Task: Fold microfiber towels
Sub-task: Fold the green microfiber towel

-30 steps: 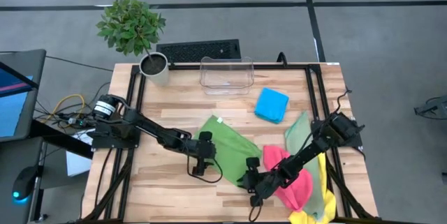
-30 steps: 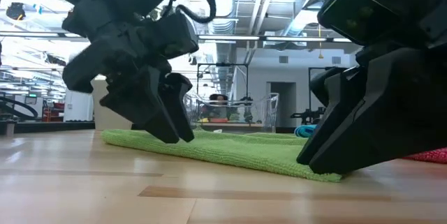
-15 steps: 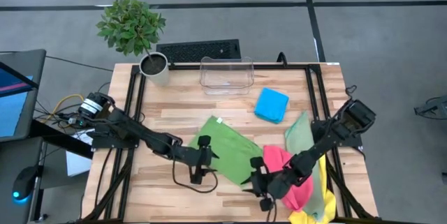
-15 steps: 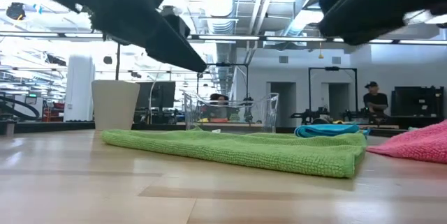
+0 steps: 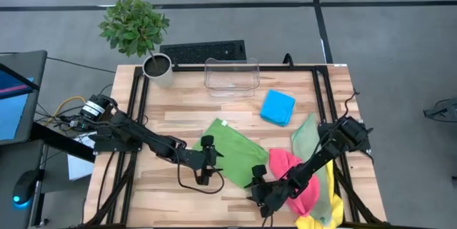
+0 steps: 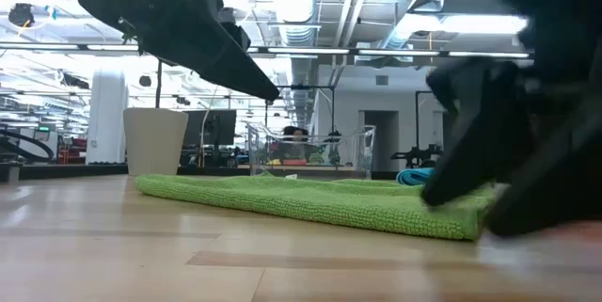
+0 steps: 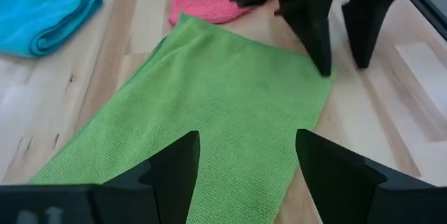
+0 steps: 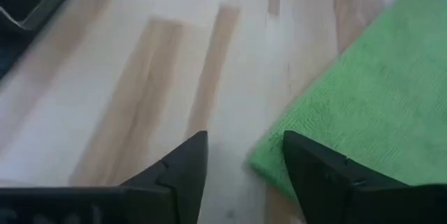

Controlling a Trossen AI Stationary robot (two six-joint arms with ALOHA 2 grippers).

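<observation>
We see a bright green towel (image 5: 234, 152), a nubby microfiber rectangle folded flat, lying slantwise at the lower centre of the high view on the pale wood-plank desk (image 5: 171, 108). In the low view it (image 6: 320, 203) reads as a thin, fuzzy double layer with a thicker folded edge at its right end. A bright blue towel (image 5: 278, 107) sits folded into a plump square up and to the right of it, well apart. A pink towel (image 5: 296, 179) lies rumpled at the lower right, just beside the green one, with a pale sage towel (image 5: 307, 138) (image 5: 325, 211) above it and a yellow towel bunched at the bottom right edge. A clear plastic bin (image 5: 231, 76) stands at the desk's upper centre, and a potted plant (image 5: 136, 29) in a white pot stands at the upper left corner.

The left arm reaches in low from the left of the frame, and we find the left gripper (image 5: 206, 165) over the green towel's lower left edge, its fingers spread and grasping nothing; in its wrist view the two dark fingers (image 7: 174, 168) stand parted above the cloth. The right arm stretches diagonally down from the right side, and the right gripper (image 5: 258, 192) is at the towel's lower right corner, with fingers parted and the corner between them, not yet gripped; its wrist view shows the corner (image 8: 335, 123) lying there.
</observation>
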